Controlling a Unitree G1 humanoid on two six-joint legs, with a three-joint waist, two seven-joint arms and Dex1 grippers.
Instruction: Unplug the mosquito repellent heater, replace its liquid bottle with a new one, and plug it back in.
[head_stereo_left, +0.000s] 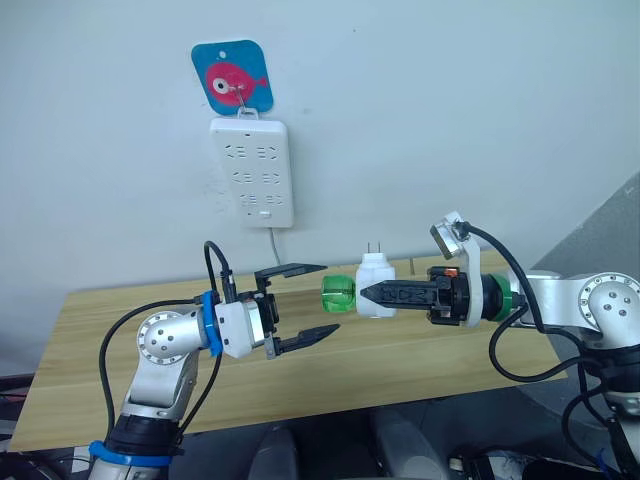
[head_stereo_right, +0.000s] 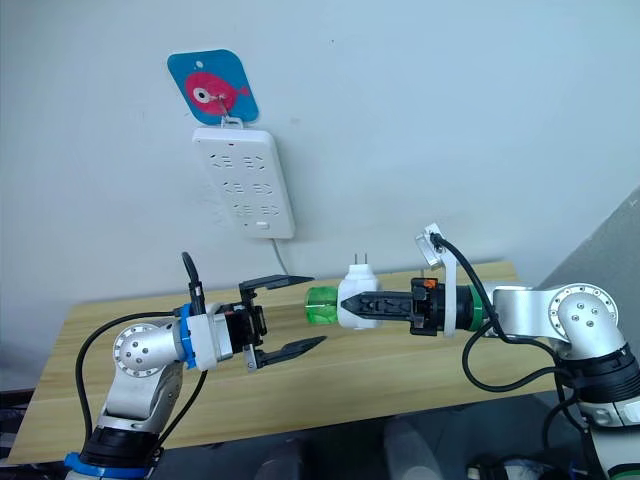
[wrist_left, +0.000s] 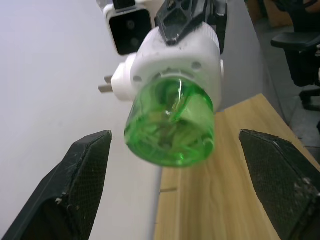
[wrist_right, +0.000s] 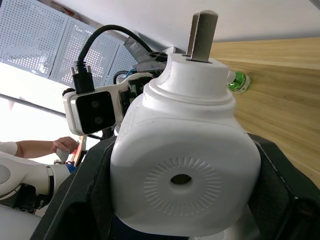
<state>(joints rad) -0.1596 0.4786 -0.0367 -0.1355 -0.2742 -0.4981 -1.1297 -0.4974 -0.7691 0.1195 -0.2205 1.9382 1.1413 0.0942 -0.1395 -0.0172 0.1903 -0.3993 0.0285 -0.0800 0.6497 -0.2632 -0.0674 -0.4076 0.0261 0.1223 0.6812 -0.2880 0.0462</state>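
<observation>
Heater (head_stereo_left: 374, 284) unplugged, held in mid-air above table (head_stereo_left: 420, 365), prongs up, pinched by right gripper (head_stereo_left: 368, 293) | liquid bottle (head_stereo_left: 338, 295) still screwed in, pointing left | left gripper (head_stereo_left: 318, 300) level, fingers spread, tips just left of bottle, apart | power strip (head_stereo_left: 252, 171) on far wall | second green bottle (wrist_right: 239, 82) lying on table.

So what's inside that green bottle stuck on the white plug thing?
Through the clear green bottle a thin wick stick shows, running up into the white heater. Its upper end is hidden inside the heater. How much liquid remains is hard to tell.
</observation>
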